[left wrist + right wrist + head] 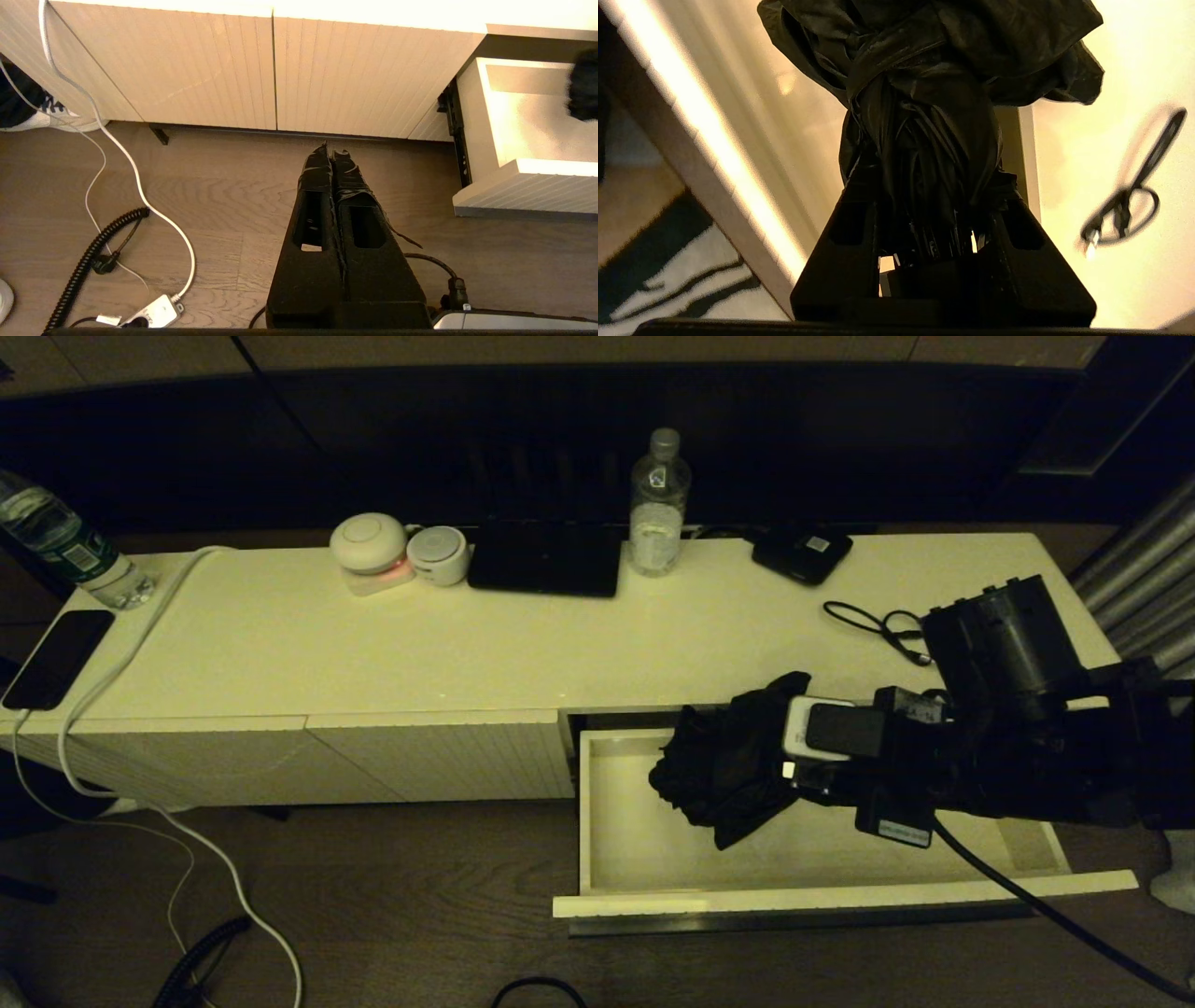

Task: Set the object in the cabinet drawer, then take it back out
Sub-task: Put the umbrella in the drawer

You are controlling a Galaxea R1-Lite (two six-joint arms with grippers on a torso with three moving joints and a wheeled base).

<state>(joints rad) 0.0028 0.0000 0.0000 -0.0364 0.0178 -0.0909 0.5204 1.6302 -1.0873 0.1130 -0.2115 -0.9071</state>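
While right end effector (924,205) grips black umbrella (728,765) (folded), over open cabinet drawer (635,840)

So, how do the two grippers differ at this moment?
The right gripper is shut on a crumpled black object over the open cabinet drawer; the left gripper is shut on nothing, hanging above the floor before the closed fronts. Both have black fingers.

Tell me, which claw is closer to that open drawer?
The right. The right claw is over the cabinet drawer, shut on a crumpled black object. The left claw is shut and empty, above the floor beside the drawer, in front of the closed panels.
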